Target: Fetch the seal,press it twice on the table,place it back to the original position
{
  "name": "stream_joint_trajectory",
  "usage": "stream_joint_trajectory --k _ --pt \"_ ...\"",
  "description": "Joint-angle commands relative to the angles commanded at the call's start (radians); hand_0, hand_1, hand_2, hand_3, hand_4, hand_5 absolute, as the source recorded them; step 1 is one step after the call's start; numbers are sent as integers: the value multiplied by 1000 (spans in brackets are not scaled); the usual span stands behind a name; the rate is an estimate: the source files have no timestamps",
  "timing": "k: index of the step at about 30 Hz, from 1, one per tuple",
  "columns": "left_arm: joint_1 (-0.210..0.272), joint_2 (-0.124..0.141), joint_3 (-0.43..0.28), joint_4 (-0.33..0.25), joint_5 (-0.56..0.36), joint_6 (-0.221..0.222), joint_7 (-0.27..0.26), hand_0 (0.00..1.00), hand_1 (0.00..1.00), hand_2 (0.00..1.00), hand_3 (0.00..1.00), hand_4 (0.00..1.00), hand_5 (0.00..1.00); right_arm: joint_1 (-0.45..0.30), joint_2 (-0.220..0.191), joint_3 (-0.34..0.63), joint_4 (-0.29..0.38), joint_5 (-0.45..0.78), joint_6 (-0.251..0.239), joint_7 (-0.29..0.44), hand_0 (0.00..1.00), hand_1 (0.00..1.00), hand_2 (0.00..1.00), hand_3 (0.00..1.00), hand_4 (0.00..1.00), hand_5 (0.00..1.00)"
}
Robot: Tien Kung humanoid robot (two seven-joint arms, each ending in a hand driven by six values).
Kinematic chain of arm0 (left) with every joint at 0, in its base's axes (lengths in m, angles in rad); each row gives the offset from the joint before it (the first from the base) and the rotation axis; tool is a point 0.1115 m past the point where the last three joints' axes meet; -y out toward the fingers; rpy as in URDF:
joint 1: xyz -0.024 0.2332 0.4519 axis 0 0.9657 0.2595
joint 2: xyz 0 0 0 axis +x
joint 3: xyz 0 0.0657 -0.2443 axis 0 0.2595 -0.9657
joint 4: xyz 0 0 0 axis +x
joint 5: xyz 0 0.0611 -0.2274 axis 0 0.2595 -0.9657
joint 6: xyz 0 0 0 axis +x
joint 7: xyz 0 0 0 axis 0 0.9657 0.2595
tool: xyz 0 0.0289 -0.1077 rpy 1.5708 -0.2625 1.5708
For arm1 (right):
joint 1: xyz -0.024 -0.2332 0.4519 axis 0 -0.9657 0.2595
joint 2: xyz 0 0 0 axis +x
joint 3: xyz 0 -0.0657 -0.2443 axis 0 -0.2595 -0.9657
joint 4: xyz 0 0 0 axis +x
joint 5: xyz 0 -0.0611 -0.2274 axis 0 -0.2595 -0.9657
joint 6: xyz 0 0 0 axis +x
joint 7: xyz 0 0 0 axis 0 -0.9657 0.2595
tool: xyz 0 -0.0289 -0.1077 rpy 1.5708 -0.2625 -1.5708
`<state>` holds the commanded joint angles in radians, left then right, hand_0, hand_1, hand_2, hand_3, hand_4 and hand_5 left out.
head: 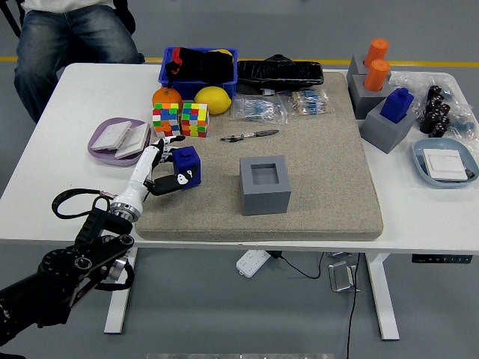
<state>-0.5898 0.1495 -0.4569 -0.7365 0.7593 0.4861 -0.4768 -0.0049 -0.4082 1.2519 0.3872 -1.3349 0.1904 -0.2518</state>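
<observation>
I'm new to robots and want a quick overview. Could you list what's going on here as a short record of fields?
left hand: shut on the blue seal, over the mat's left edge
right hand: not in view
gray holder: mid-mat, its socket empty
mat: tan, covers the table's middle
cubes: two, just beyond the seal
person: seated at the far left corner

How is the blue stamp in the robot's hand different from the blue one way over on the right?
The blue seal in the left hand is out of its holder, down by the mat; the other blue seal sits in a grey block. The held one is at the mat's left edge; the other stands off the mat's right edge, untouched. Neither shows a white mark. Both are blue and blocky.
</observation>
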Motion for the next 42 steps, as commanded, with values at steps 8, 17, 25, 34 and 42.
stream_joint_trajectory --k 8,17,25,34,42 --pt "4 2 11 9 -11 1 -4 651 464 447 791 668 2 -1 1 1 -1 -1 0 0 914 783 791 786 938 626" --pt "8 3 20 22 -23 -2 -6 651 466 445 789 667 2 0 1 1 -1 -1 0 0 915 783 790 785 938 625" --pt "12 13 37 29 -34 -9 -1 650 467 445 789 667 2 0 1 2 0 0 0 -1 915 782 791 786 938 625" --pt "11 19 11 -9 -19 -9 -1 648 467 442 787 666 2 0 2 4 0 -1 -1 -1 915 783 789 786 938 625" --pt "-13 24 -44 -94 18 -6 7 645 468 442 786 665 2 1 2 6 -1 -1 -1 -1 915 782 789 785 939 625"
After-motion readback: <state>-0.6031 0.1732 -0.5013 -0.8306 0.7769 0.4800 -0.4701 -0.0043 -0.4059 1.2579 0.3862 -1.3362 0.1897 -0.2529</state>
